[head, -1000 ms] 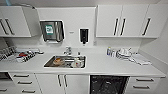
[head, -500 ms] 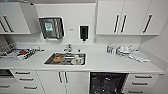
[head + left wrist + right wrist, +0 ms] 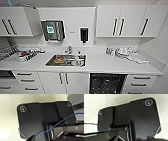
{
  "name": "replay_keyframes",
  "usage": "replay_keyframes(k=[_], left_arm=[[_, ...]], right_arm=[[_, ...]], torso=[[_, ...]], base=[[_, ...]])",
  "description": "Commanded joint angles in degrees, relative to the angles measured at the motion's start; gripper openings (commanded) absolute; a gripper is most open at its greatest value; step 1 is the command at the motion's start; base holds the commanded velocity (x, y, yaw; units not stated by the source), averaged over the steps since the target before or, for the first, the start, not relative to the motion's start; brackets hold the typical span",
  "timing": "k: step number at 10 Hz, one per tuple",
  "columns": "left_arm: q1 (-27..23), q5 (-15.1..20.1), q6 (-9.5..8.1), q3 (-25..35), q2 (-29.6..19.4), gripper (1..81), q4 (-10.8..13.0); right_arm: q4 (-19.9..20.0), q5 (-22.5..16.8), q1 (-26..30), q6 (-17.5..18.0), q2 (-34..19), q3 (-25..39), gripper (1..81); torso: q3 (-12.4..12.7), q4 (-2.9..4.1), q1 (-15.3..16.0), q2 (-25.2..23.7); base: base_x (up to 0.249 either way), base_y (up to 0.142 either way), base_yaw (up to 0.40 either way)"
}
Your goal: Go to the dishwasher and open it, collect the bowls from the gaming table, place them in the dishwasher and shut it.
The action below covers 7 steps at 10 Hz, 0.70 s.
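The dishwasher [image 3: 108, 83] sits open, right of the sink [image 3: 66, 60]; stay square to it. Can't tell either gripper's fingers.

Around one steel sink [image 3: 66, 60], sunk in the one white desk [image 3: 100, 65], the count runs so. One tap [image 3: 68, 49] stands just behind the sink. On the wall above it hang one paper-towel dispenser [image 3: 53, 30] and one dark soap dispenser [image 3: 84, 35]. One dish rack [image 3: 15, 53] sits well to the left of the sink. One dishwasher [image 3: 107, 83], showing a dark inside, lies below and to the right of the sink. The dishes inside the sink are too blurred to count.
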Motion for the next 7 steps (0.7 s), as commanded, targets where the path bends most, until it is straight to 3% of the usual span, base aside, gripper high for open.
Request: replay_keyframes(k=[1,3,4,5,7], left_arm=[[-2.32,3.5,0.46,0.09,-0.13,81.1,-0.14],[-2.32,3.5,0.46,0.09,-0.05,81.1,-0.14],[-2.32,3.5,0.46,0.09,-0.13,81.1,-0.14],[-2.33,3.5,0.37,0.09,-0.22,81.1,-0.23],[-2.32,3.5,0.37,0.09,-0.22,81.1,-0.23]], right_arm=[[-0.33,-3.08,2.24,0.04,0.41,0.27,81.1],[-0.42,-3.08,2.33,0.04,0.41,0.27,81.1],[-0.33,-3.08,2.42,0.04,0.41,0.27,81.1],[-0.33,-3.08,2.42,0.04,0.41,0.27,81.1],[-0.25,-3.08,2.42,0.04,0.41,0.27,81.1]], torso=[[4.94,0.0,-3.56,5.53],[7.44,0.0,-6.12,9.4],[4.92,0.0,-7.45,11.39],[5.47,0.0,-4.53,6.76],[6.14,0.0,-5.23,7.65]], base=[[0.0,0.0,0.0],[0.0,0.0,0.0],[0.0,0.0,0.0],[0.0,0.0,0.0],[0.0,0.0,0.0]])
